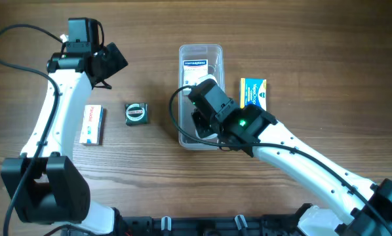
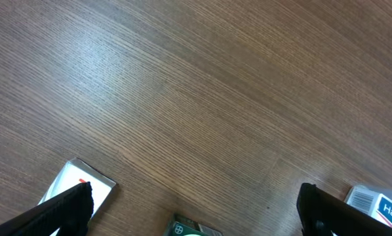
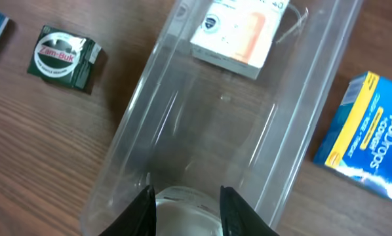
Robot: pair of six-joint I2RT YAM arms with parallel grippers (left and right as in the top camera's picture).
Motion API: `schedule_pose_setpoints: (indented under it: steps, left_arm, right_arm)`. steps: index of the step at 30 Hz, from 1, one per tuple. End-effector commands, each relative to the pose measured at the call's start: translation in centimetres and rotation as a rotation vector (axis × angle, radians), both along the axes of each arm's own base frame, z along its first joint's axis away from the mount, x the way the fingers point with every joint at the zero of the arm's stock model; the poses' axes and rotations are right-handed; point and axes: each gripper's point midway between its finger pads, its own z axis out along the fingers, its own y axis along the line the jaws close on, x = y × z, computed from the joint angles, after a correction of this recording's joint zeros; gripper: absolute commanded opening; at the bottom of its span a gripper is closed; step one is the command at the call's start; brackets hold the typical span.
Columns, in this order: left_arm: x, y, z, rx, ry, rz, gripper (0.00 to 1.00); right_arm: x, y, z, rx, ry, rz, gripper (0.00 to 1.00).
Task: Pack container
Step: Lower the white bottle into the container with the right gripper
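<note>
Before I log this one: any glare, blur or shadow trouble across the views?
Overhead: even light, soft shadows. Left wrist: pale sheen on the table, left hand dark at the edge. Right wrist: streaky reflections on the container; right hand and the white item it grips are blurred.

Clear glossy plastic container (image 3: 209, 124) on matt wood-grain table (image 1: 314, 39).

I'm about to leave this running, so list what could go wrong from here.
1. The right fingers grip a white item low in the near end of the clear container; pulling out could catch a wall and drag the tub.
2. If the tub shifts, it may bump the VapoDrops box lying close beside it.
3. A white box already fills the far end, so space for more looks tight.
</note>
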Motion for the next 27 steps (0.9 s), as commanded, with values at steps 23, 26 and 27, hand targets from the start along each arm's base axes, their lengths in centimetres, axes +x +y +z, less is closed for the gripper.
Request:
schedule_pose_setpoints:
  steps: [23, 26, 27]
  left_arm:
    - [0.0, 0.1, 1.0, -0.011, -0.026, 0.014, 1.0]
    - [0.0, 0.1, 1.0, -0.011, -0.025, 0.013, 1.0]
    - [0.0, 0.1, 1.0, -0.011, -0.026, 0.014, 1.0]
  right_arm:
    - [0.3, -0.6, -2.8, -0.049, 0.025, -0.065, 0.22]
    - [0.3, -0.6, -3.0, -0.049, 0.025, -0.065, 0.22]
    - [0.3, -0.6, -3.2, -0.051, 0.027, -0.065, 0.22]
